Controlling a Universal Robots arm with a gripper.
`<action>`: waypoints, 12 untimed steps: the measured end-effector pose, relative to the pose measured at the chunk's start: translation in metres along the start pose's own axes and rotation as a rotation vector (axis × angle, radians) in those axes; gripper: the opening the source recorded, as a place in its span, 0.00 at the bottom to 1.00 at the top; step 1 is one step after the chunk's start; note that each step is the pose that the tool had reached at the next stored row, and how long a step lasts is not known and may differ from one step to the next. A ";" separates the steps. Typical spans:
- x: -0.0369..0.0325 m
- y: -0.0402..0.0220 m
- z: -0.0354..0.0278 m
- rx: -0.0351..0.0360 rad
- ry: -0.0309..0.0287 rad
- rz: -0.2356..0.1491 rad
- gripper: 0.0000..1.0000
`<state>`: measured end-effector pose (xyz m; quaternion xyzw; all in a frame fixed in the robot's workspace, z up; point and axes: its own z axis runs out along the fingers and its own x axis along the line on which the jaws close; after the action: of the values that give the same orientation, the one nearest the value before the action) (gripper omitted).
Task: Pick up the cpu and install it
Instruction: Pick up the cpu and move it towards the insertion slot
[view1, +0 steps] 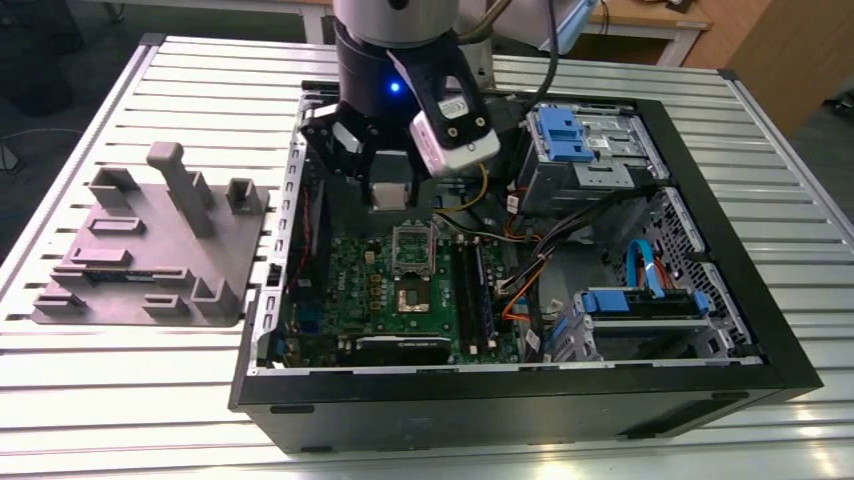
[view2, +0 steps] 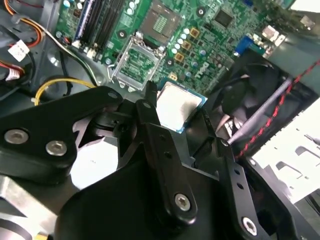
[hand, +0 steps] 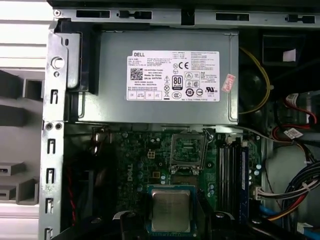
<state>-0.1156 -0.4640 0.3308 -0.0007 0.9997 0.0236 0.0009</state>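
— Slatted desk, open case: status?
— Claw clenched on cpu, hanging above motherboard, near socket, not seated.
— Hazard?
— Likely socket damage, if set down tilted or off-square.

The arm comes straight down from above, a blue light glowing on its wrist (a white module rides on one side). The black gripper points downward, its two fingers pressed against opposite edges of the cpu, held level.
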 end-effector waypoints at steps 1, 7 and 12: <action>-0.0022 -0.0002 0.0010 -0.0002 0.0000 0.000 0.47; -0.0079 -0.0099 0.0095 -0.0002 -0.0001 0.000 0.47; -0.0128 -0.0178 0.0179 -0.0002 0.0009 0.000 0.47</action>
<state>-0.1027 -0.4809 0.3121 -0.0007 0.9997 0.0237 0.0005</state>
